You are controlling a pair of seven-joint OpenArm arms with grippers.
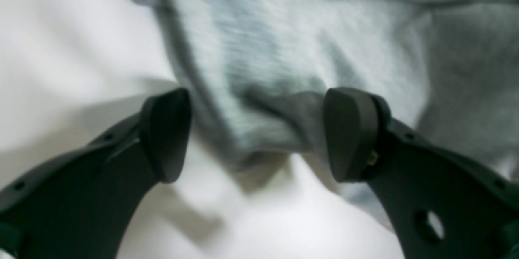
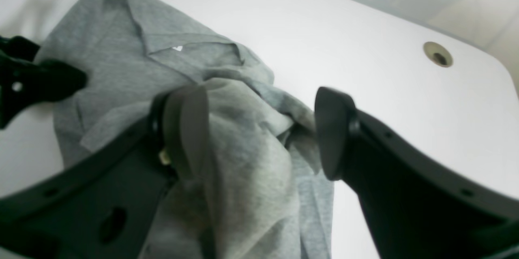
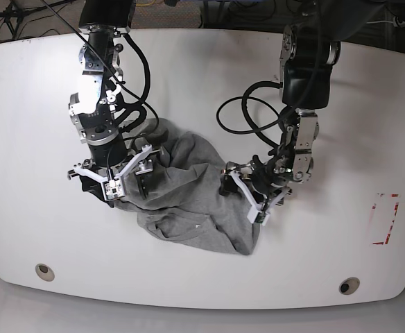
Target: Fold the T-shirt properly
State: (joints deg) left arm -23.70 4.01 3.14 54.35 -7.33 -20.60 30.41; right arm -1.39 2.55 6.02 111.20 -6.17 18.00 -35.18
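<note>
I see the white table (image 3: 202, 76) spanning the whole base view, and the T-shirt (image 3: 188, 201) lies crumpled in a grey heap near its middle, toward the front edge. My right gripper (image 2: 259, 133) sits at the heap's left side, jaws parted with a fold of cloth draped between them and against one pad. My left gripper (image 1: 257, 135) is at the heap's right edge, jaws wide apart, a fabric corner lying loose between them.

Heather-grey T-shirt (image 3: 188, 201) on a white table (image 3: 327, 236).
</note>
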